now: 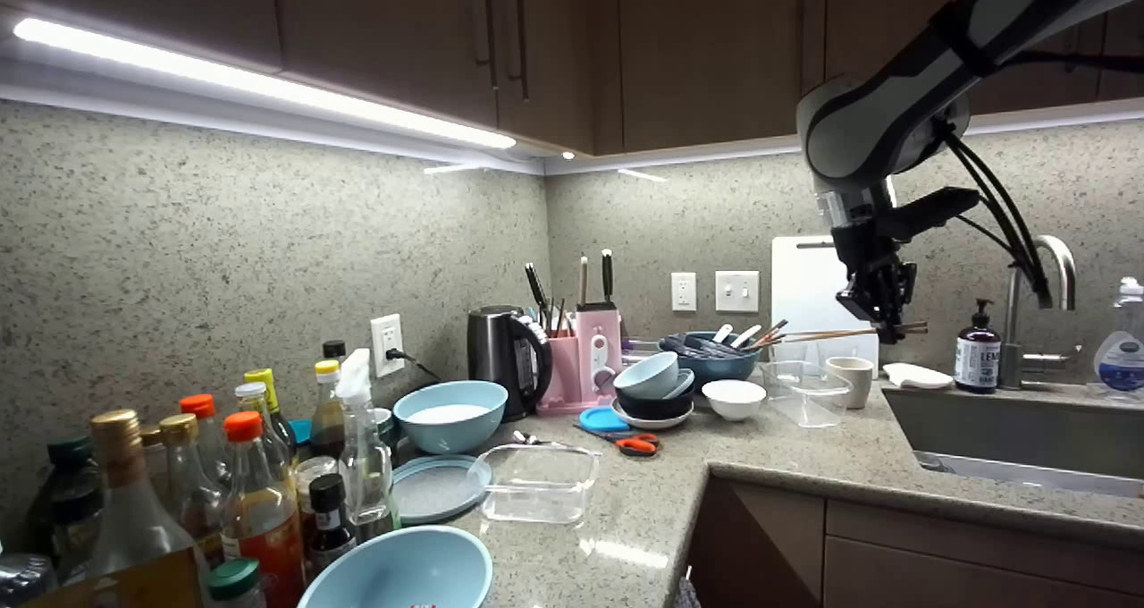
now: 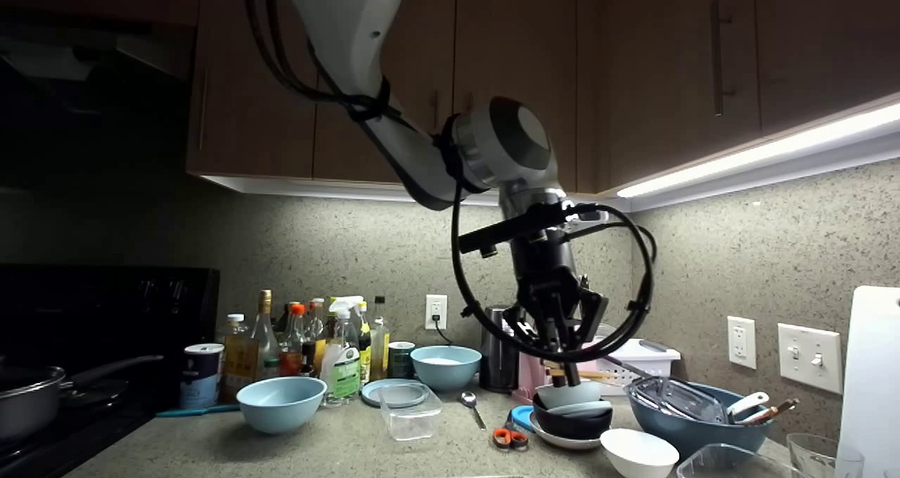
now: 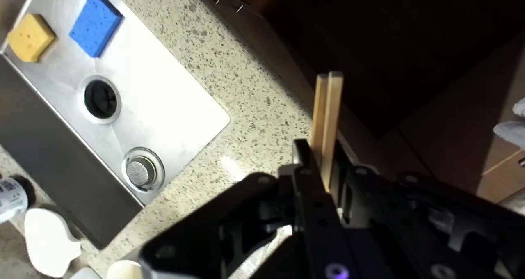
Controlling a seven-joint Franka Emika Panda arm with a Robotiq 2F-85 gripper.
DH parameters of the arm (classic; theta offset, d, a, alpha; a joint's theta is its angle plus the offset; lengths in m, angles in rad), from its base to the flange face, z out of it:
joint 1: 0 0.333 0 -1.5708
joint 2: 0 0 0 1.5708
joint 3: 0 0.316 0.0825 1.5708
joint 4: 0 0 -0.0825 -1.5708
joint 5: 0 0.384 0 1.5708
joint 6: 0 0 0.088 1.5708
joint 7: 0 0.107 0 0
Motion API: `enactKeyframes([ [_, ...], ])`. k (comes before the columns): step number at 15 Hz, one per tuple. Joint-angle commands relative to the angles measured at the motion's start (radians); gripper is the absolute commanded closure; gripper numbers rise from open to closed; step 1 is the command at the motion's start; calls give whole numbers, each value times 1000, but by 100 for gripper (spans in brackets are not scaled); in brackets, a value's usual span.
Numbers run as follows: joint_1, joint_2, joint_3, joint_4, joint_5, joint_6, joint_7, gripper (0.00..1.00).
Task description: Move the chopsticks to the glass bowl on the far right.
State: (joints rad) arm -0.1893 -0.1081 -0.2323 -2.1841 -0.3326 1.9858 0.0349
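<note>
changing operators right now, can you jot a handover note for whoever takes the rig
Hand: closed on the chopsticks.
Chopsticks: held in the air above the counter, side by side in the wrist view.
Glass bowl: probably the see-through one between the white bowl and beige cup in an exterior view.
Done: chopsticks gripped and clear of the counter.
Left: line them up over the glass bowl, lower, release.

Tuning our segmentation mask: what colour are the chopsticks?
The chopsticks are light tan, seen best in the wrist view.
</note>
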Motion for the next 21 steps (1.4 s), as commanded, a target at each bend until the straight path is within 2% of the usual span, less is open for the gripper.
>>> enactKeyframes([
  [1, -54, 74, -39, 91, 73, -25, 7, 91],
  [4, -91, 126, -78, 164, 127, -46, -40, 91],
  [5, -78, 86, -62, 108, 79, -13, -6, 92],
  [6, -84, 98, -69, 122, 83, -15, -8, 88],
  [9, -82, 101, -62, 122, 83, -15, -8, 88],
  [10, -79, 101, -60, 122, 83, -15, -8, 92],
  [13, -78, 182, -59, 193, 76, -16, -1, 92],
  [21, -88, 418, -54, 449, 77, -21, -77, 92],
])
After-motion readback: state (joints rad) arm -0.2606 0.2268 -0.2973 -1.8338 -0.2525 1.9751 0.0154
